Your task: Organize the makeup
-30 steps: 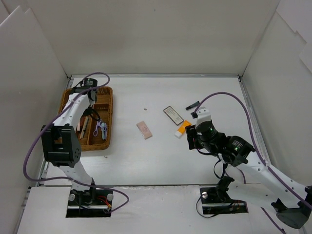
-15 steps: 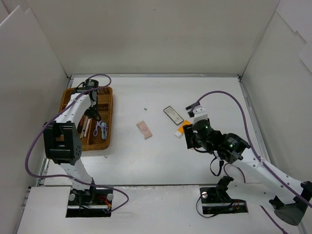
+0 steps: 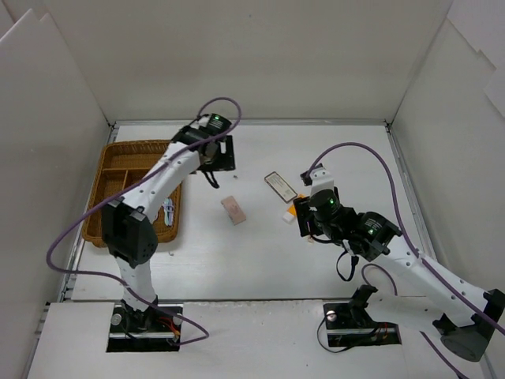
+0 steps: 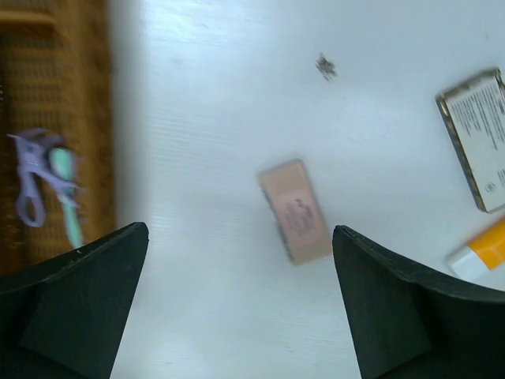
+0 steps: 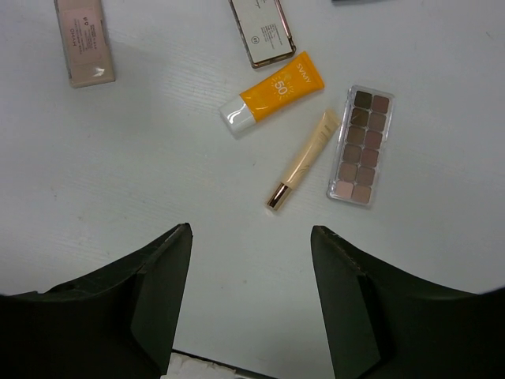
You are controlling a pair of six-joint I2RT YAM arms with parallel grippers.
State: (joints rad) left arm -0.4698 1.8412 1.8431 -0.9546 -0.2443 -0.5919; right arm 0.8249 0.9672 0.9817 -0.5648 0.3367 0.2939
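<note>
My left gripper [image 4: 241, 233] hangs open and empty above the white table, just left of and beyond the pink compact [image 4: 295, 212]. In the top view it [image 3: 213, 170] is right of the wicker tray [image 3: 110, 170]. A purple curler [image 4: 35, 174] lies in that tray [image 4: 55, 79]. My right gripper [image 5: 251, 230] is open and empty above bare table. Beyond it lie a cream gold-capped tube [image 5: 304, 158], a brown eyeshadow palette [image 5: 361, 146], an orange tube [image 5: 272, 93], a black-edged mirror [image 5: 263, 30] and the pink compact [image 5: 83, 39].
A small dark item [image 3: 312, 170] lies behind the right arm, near the mirror [image 3: 280, 185]. A tiny dark speck [image 4: 325, 66] sits on the table beyond the compact. White walls close the table on three sides. The right arm's body covers the palette in the top view.
The left arm has swung from over the wicker tray to mid-table, and its jaws went from shut to wide open. The right gripper barely moved.
</note>
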